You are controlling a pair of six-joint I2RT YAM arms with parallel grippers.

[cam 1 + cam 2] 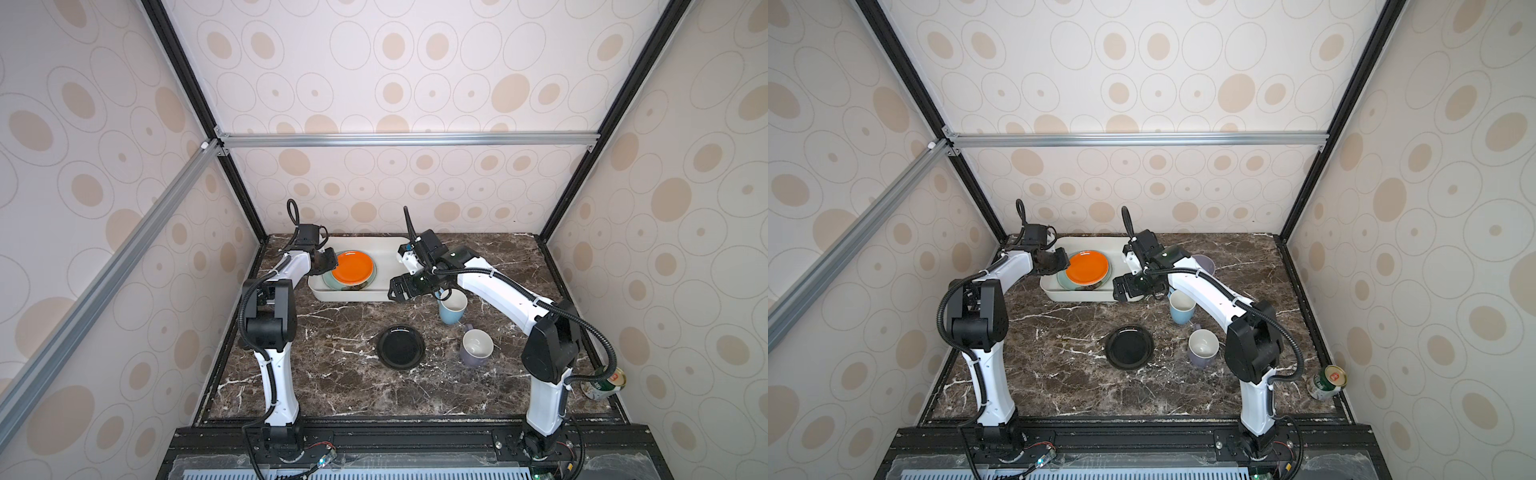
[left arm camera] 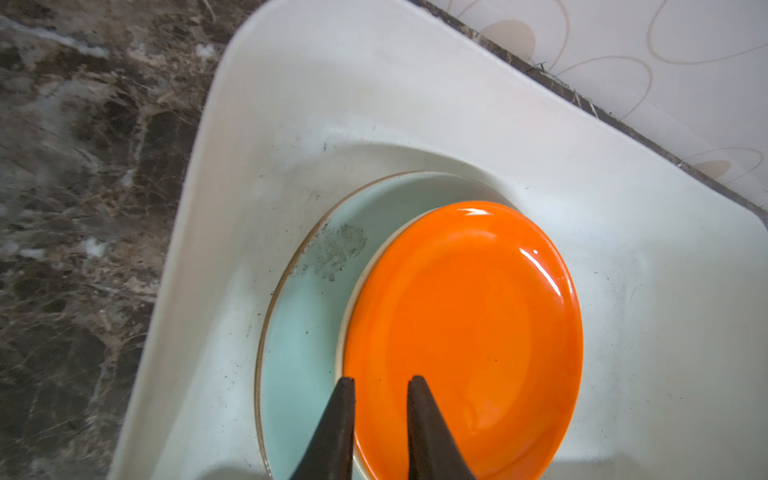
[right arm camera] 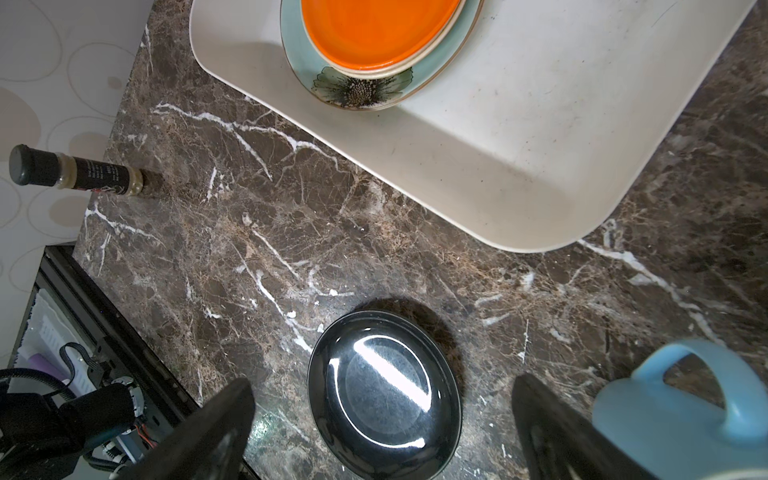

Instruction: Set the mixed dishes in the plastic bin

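The white plastic bin [image 1: 353,296] [image 2: 415,104] stands at the back left of the table. In it a stack lies: an orange plate [image 1: 352,267] [image 2: 465,316] on top, cream plates [image 3: 399,68] under it, a teal flower plate [image 2: 299,332] [image 3: 361,89] at the bottom. My left gripper [image 1: 328,261] [image 2: 380,380] is open by a narrow gap, its fingers either side of the orange plate's rim. My right gripper [image 1: 401,287] [image 3: 382,380] hangs wide open and empty by the bin's near right corner. A black plate [image 1: 401,347] [image 3: 384,395], a light blue mug [image 1: 452,307] [image 3: 681,419] and a purple mug [image 1: 476,348] stand on the table.
A lavender bowl [image 1: 1204,264] shows partly behind the right arm. A green-labelled tin can [image 1: 604,384] lies at the table's right edge. A dark spice bottle [image 3: 75,172] lies near the left edge in the right wrist view. The right half of the bin holds nothing.
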